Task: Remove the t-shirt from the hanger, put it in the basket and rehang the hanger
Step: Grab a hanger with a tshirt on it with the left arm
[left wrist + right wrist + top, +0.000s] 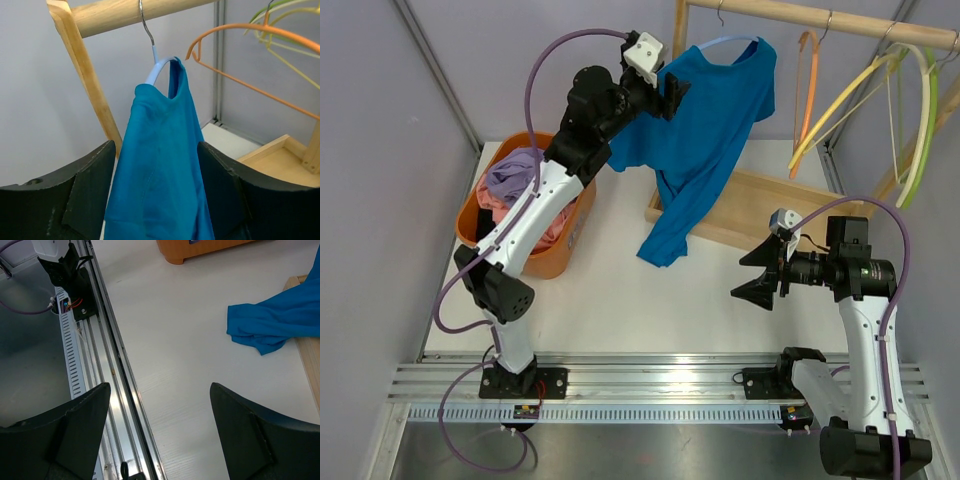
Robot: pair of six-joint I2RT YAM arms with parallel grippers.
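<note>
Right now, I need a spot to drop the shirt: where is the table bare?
Bare tabletop lies between the orange basket, the blue t-shirt and the right gripper. Crowded: the basket holds clothes, the t-shirt drapes the wooden rack base.

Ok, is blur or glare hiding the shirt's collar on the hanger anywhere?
Left wrist: t-shirt collar and light-blue hanger sharp, evenly lit. Top external: clear, soft shadows only. Right wrist: mild sheen on the metal rail, shirt hem crisp.

One t-shirt (710,110), four hangers (930,105), one basket (470,225), two arms (535,210);
</note>
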